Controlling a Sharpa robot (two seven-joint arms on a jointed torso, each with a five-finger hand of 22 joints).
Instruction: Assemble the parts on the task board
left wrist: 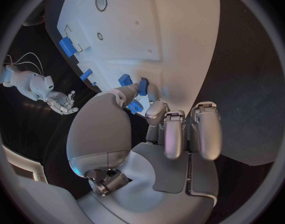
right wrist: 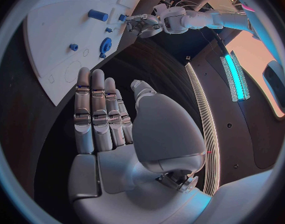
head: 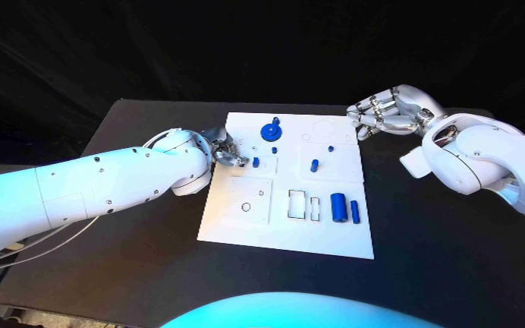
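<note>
The white task board (head: 252, 225) lies mid-table. My left hand (head: 225, 150) is at its left edge, and in the left wrist view its thumb and a fingertip (left wrist: 156, 112) pinch a small blue part (left wrist: 135, 106) just over the board (left wrist: 173, 30). Two more blue pegs (left wrist: 125, 79) stand close by. A blue gear (head: 270, 130) sits near the far edge, a blue peg (head: 314, 165) mid-board and two blue cylinders (head: 339, 208) on the right. My right hand (head: 385, 114) hovers off the board's far right corner, fingers partly curled, holding nothing (right wrist: 108, 124).
The board has empty recesses: a round hole (head: 245, 207) and rectangular slots (head: 297, 203) in its near half. Bare black table (head: 438, 252) surrounds it on all sides. The right forearm (head: 470, 157) lies over the table to the right.
</note>
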